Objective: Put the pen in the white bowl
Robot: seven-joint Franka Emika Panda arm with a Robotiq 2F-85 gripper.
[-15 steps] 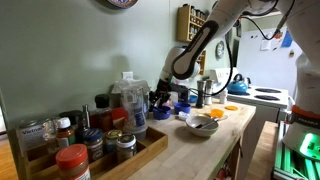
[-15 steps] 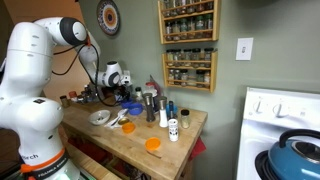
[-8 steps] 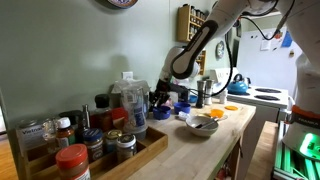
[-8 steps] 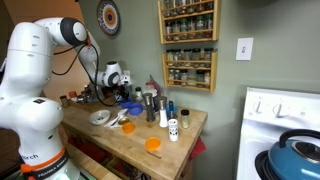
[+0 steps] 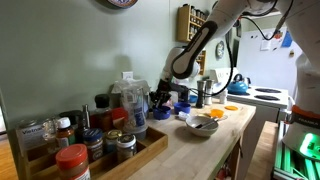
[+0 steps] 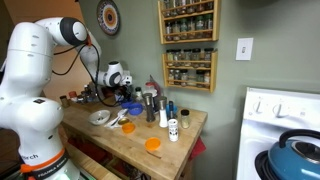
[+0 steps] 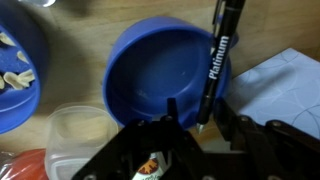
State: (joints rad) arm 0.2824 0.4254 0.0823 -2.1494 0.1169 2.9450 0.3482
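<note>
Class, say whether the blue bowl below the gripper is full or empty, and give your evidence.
Empty. In the wrist view the blue bowl shows only its bare blue inside; nothing lies in it.

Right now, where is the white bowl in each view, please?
In an exterior view: the white bowl is right of centre, near the counter's front edge.
In an exterior view: the white bowl is left of centre, at the counter's front edge.
Wrist view: not in it; a blue bowl fills the middle.
Shared landmark: the gripper beside the pen; in both exterior views the white bowl lies near it.
</note>
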